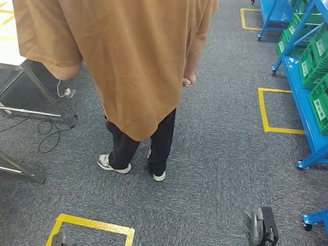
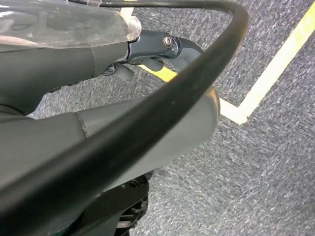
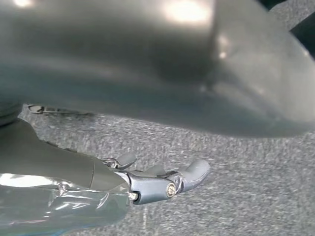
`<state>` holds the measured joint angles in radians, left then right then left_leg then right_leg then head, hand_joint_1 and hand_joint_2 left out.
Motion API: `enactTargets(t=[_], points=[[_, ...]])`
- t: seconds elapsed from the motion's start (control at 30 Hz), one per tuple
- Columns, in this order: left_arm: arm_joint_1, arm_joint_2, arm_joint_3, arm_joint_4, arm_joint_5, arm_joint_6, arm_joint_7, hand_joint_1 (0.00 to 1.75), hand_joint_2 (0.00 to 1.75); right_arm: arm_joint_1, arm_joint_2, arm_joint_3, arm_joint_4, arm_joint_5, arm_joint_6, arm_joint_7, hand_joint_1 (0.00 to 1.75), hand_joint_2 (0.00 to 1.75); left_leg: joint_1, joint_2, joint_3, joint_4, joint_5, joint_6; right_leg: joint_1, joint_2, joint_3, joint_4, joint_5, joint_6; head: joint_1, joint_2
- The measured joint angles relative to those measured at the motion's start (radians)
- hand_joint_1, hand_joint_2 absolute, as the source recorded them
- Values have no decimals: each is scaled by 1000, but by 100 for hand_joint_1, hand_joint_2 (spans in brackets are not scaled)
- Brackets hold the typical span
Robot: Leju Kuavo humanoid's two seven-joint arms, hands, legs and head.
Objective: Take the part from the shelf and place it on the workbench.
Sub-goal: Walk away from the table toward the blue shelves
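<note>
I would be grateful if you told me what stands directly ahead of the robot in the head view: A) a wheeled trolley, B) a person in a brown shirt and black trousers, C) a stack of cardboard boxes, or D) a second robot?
B: a person in a loose brown shirt, black trousers and light sneakers stands on the grey carpet straight ahead, with the blue shelf of green bins off to the right.
</note>
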<state>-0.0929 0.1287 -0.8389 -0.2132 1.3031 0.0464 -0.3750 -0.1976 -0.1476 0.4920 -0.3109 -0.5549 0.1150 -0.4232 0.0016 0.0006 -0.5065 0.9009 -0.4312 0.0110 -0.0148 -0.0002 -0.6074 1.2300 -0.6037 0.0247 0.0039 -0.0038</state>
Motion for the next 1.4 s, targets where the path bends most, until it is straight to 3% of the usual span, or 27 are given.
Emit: enactTargets(t=[0.1,0.17,0.23,0.3,0.33,0.4,0.43,0.47,0.5,0.53,0.6,0.67,0.73,0.8,0.87,0.93,0.97,1.0,1.03,1.1,1.17,1.27,1.3,1.33,1.4], points=[[0,0,0,0,0,-2,0,0,0,0,1,1,1,-10,5,6,0,0,-2,3,-3,16,-5,-9,-4,-15,94,-200,97,2,15,0],[0,0,0,0,-1,-3,-1,0,0,1,2,1,2,-16,12,10,0,0,-6,7,-13,31,-8,-19,-3,-24,116,-264,109,-5,19,0],[0,1,0,0,-2,-4,-1,0,0,7,3,2,2,-21,16,14,0,0,-8,14,-20,37,-8,-27,0,-17,110,-267,108,-18,10,0],[0,2,0,0,-2,-4,-2,0,0,12,3,2,4,-24,17,16,0,0,-5,14,-32,67,-32,-36,0,-10,111,-270,116,-31,1,0],[-1,2,0,0,-3,-4,-2,0,0,11,3,3,5,-25,17,17,0,0,-4,12,-51,109,-61,-41,-1,-7,110,-271,121,-37,-4,0],[-1,2,0,0,-4,-4,-2,0,0,12,3,3,7,-27,17,16,0,0,-2,8,-115,251,-135,-48,1,1,104,-271,127,-45,-16,0],[-1,1,0,0,-5,-4,-2,0,0,14,3,3,8,-28,17,16,0,0,-1,7,-147,319,-159,-49,2,5,101,-271,130,-47,-21,0],[0,1,0,0,-6,-4,-2,0,0,15,3,3,9,-28,17,17,0,0,-1,7,-165,357,-165,-48,3,10,98,-271,131,-47,-25,0],[1,1,0,0,-6,-4,-2,0,0,17,3,3,10,-29,17,17,0,0,-1,6,-164,355,-150,-46,3,16,98,-271,132,-47,-28,0],[1,1,0,0,-6,-4,-2,0,0,17,3,3,10,-29,17,17,0,0,-2,3,-142,307,-117,-42,4,23,98,-271,133,-46,-30,0],[1,3,0,0,-7,-4,-2,0,0,16,4,3,11,-29,18,16,0,0,-3,-20,-68,153,-44,-30,5,37,97,-270,135,-43,-36,0],[-1,6,0,0,-8,-4,-2,0,0,15,6,4,11,-29,18,16,0,0,-6,-39,-25,52,-13,-22,6,49,91,-269,137,-35,-40,0],[-3,8,0,0,-9,-4,-2,0,0,16,7,4,12,-30,18,16,0,0,-6,-34,-21,34,-12,-19,5,60,85,-271,142,-24,-39,0],[-3,7,0,0,-9,-4,-2,0,0,19,7,4,13,-33,17,16,0,0,-3,-19,-17,22,-5,-10,4,52,73,-252,127,-15,-35,0],[-2,7,0,0,-9,-5,-1,0,0,20,7,4,14,-35,17,16,0,0,0,-2,-15,13,0,-1,5,29,34,-160,68,-10,-22,0],[-1,7,0,0,-10,-6,-1,0,0,21,7,5,15,-37,17,16,0,0,-2,11,-18,13,1,2,5,16,-21,-25,1,-6,-11,0],[-1,7,0,0,-10,-7,-1,0,0,23,7,5,16,-39,17,16,0,0,-3,18,-19,14,1,2,4,13,-35,16,-11,-4,-8,0],[-1,7,0,0,-11,-9,-1,0,0,25,7,5,17,-41,17,16,0,0,-3,24,-19,15,0,2,3,10,-33,21,-4,-2,-4,0],[-1,6,0,0,-12,-10,-1,0,0,27,7,5,17,-42,16,16,0,0,-3,30,-19,17,0,1,3,6,-10,-16,21,-1,1,0],[-1,4,-1,0,-12,-11,-1,0,0,27,7,5,18,-45,16,16,0,0,-4,41,-19,24,-4,-5,3,-18,65,-156,84,0,11,0],[-1,4,-1,0,-12,-12,-1,0,0,26,7,5,19,-47,15,16,0,0,-9,51,-23,36,-8,-14,5,-39,107,-250,109,-7,17,0],[-2,3,-1,0,-12,-12,-1,0,0,30,7,5,21,-49,12,17,0,0,-11,66,-26,44,-10,-24,8,-28,107,-265,112,-25,6,0],[-2,3,-1,0,-12,-12,-1,0,0,31,7,5,22,-50,11,18,0,0,-10,60,-31,56,-21,-29,8,-22,108,-266,116,-31,3,0],[-2,3,-1,0,-12,-12,-1,0,0,30,7,5,23,-52,10,18,0,0,-8,48,-44,87,-44,-35,7,-16,108,-268,120,-38,0,0],[-1,3,-2,0,-12,-13,-1,0,0,28,7,4,24,-56,8,20,0,0,-3,20,-99,211,-117,-44,6,-4,102,-269,128,-48,-11,0]])
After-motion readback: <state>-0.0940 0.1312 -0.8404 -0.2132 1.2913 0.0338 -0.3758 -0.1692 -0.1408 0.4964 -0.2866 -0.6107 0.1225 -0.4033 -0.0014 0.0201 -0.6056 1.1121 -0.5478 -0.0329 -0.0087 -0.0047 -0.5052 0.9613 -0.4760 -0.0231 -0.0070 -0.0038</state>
